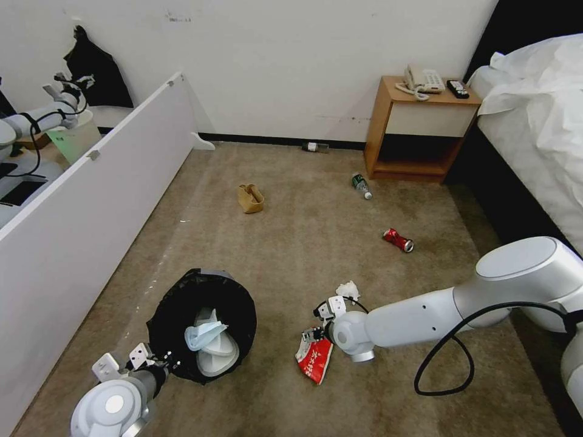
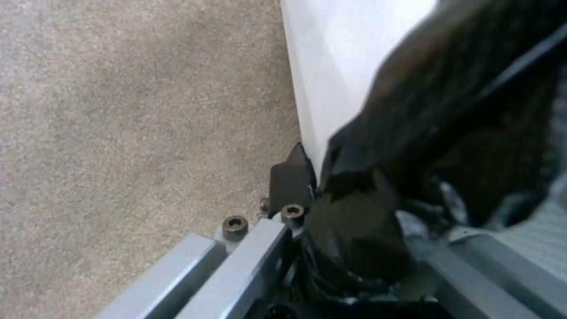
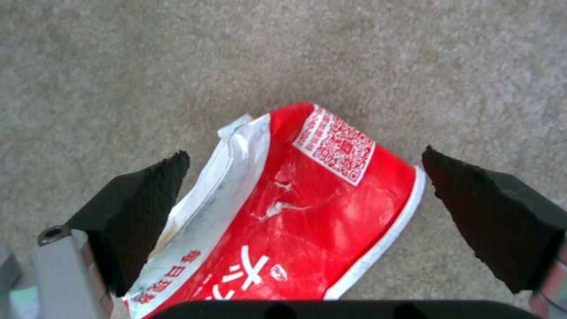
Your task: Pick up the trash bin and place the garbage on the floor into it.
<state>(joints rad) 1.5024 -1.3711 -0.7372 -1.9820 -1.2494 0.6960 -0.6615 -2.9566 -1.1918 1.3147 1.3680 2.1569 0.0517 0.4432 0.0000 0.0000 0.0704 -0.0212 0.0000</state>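
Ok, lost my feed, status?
Left claw shut on trash bin rim. Right claw open, straddling red packet on floor. Nothing blocking.

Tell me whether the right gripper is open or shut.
Open. In the right wrist view the right gripper has its two dark fingers spread either side of the red packet, which lies on the carpet.

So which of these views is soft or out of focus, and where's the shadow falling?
Head view: evenly lit and sharp, with straight edges bowed by the lens. Left wrist view: the black bag at the left hand is a dark blur. Right wrist view: the red packet is fairly clear between the right hand's open fingers, a faint shadow beyond it.
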